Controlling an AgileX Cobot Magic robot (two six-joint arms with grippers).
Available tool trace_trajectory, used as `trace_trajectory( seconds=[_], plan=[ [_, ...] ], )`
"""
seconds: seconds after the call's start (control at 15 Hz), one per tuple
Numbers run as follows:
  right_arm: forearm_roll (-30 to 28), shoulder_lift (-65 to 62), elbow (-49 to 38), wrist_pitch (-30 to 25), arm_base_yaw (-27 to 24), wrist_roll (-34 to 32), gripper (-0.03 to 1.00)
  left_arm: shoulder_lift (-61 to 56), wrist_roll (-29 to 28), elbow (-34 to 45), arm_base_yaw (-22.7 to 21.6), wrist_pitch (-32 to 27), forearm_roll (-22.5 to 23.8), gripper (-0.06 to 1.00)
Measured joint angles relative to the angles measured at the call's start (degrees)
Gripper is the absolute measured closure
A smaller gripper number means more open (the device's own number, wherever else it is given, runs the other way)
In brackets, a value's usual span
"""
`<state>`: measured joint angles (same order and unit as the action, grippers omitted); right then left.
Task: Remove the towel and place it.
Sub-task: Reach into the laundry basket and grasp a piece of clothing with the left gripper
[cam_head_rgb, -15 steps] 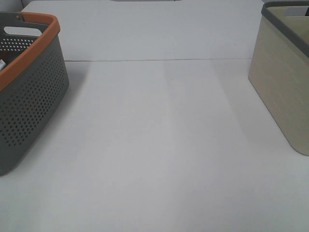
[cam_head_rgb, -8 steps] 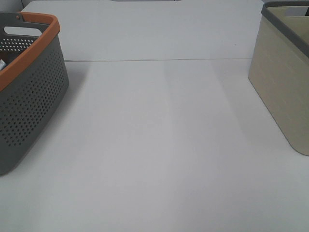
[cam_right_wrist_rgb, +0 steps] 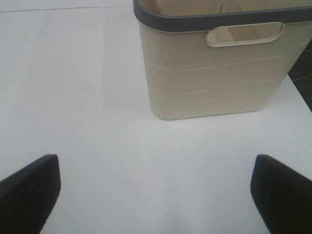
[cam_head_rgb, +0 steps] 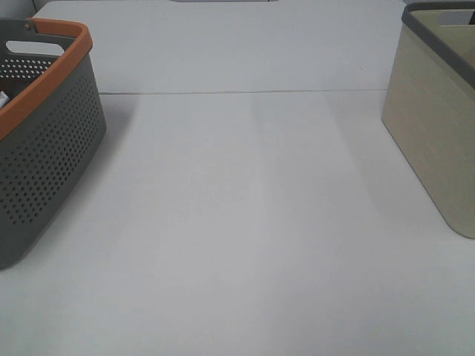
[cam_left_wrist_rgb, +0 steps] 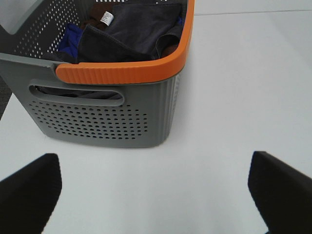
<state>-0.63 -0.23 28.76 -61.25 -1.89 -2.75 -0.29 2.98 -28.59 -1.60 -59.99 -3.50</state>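
Note:
The towel point(cam_left_wrist_rgb: 139, 31), dark charcoal with a small white tag, lies crumpled inside the grey perforated basket point(cam_left_wrist_rgb: 102, 117) with an orange rim. That same basket point(cam_head_rgb: 44, 141) stands at the left edge of the exterior high view; the towel does not show there. My left gripper point(cam_left_wrist_rgb: 156, 195) is open over bare table, short of the basket's handle side, with nothing between its fingers point(cam_left_wrist_rgb: 29, 190). Facing the beige basket point(cam_right_wrist_rgb: 214, 68), my right gripper point(cam_right_wrist_rgb: 156, 195) is also open and holds nothing. Neither arm appears in the exterior high view.
A beige basket point(cam_head_rgb: 438, 119) with a dark grey rim stands at the right edge of the white table point(cam_head_rgb: 237, 222). Blue cloth point(cam_left_wrist_rgb: 70, 36) and a brownish cloth lie beside the towel in the grey basket. A seam crosses the table at the back.

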Motion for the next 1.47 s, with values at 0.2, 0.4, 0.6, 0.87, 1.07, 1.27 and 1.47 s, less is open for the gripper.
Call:
trace_trajectory(
  seconds=[0.2,0.4,0.6,0.87,1.07,1.27,1.47],
  plan=[
    [0.0,0.0,0.0,0.0,0.0,0.0,0.0,0.0,0.0,0.0,0.0,0.0,0.0,-0.04],
    [0.0,0.0,0.0,0.0,0.0,0.0,0.0,0.0,0.0,0.0,0.0,0.0,0.0,-0.04],
    [0.0,0.0,0.0,0.0,0.0,0.0,0.0,0.0,0.0,0.0,0.0,0.0,0.0,-0.04],
    [0.0,0.0,0.0,0.0,0.0,0.0,0.0,0.0,0.0,0.0,0.0,0.0,0.0,-0.04],
    [0.0,0.0,0.0,0.0,0.0,0.0,0.0,0.0,0.0,0.0,0.0,0.0,0.0,-0.04],
    [0.0,0.0,0.0,0.0,0.0,0.0,0.0,0.0,0.0,0.0,0.0,0.0,0.0,-0.04],
    [0.0,0.0,0.0,0.0,0.0,0.0,0.0,0.0,0.0,0.0,0.0,0.0,0.0,-0.04]
  ],
)
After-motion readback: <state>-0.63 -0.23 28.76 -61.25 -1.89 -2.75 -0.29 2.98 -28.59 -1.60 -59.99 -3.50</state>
